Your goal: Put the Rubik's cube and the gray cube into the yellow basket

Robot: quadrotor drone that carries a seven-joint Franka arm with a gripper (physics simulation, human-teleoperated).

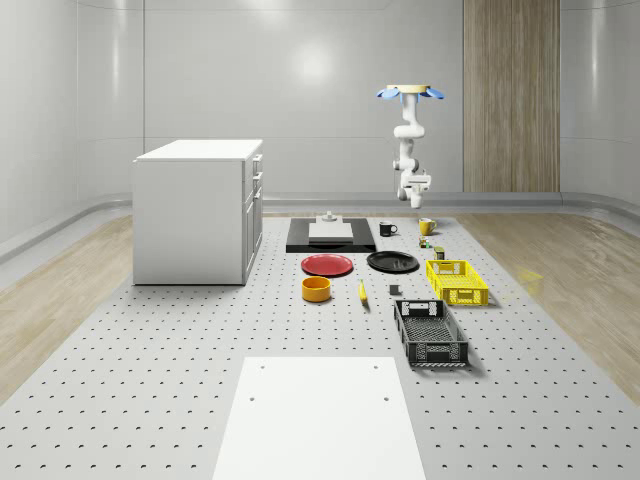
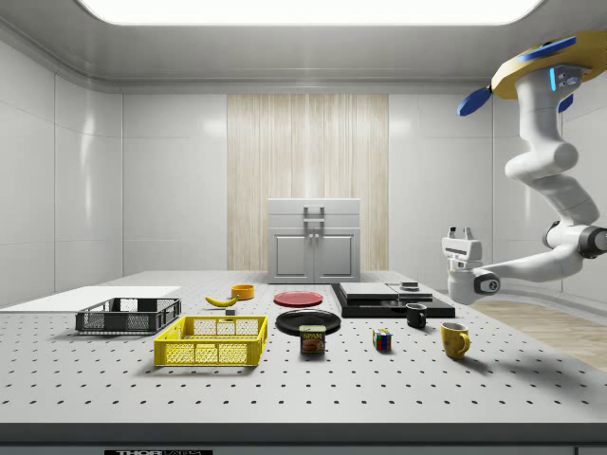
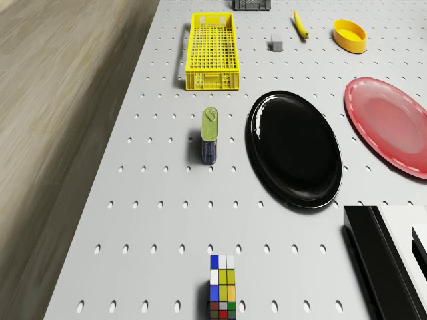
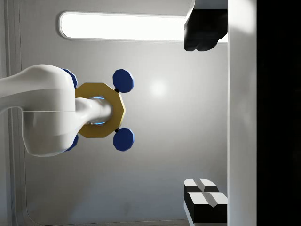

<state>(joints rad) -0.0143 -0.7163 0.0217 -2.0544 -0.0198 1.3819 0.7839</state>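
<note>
The Rubik's cube (image 3: 223, 295) (image 2: 382, 340) stands on the perforated table, close under the drone. Farther along lies the yellow basket (image 3: 213, 52) (image 1: 457, 281) (image 2: 211, 341), with nothing in it. The small gray cube (image 3: 275, 45) (image 1: 394, 290) rests on the table beside the basket. My drone (image 1: 407, 92) (image 2: 543, 64) hovers high over the table's far end, near the mugs. The arm hangs folded below it. My gripper (image 2: 462, 233) (image 1: 415, 186) (image 4: 204, 115) is held in the air well above the Rubik's cube and turned up toward the drone, open with nothing between its fingers (image 4: 203, 33).
A tin can (image 3: 210, 135) lies between the Rubik's cube and the yellow basket. Beside them are a black plate (image 3: 294, 148), a red plate (image 3: 390, 127), an orange bowl (image 3: 350, 35) and a banana (image 3: 301, 24). A yellow mug (image 2: 454, 339), black mug (image 2: 415, 316), black basket (image 1: 430, 333) and white cabinet (image 1: 197, 210) also stand here.
</note>
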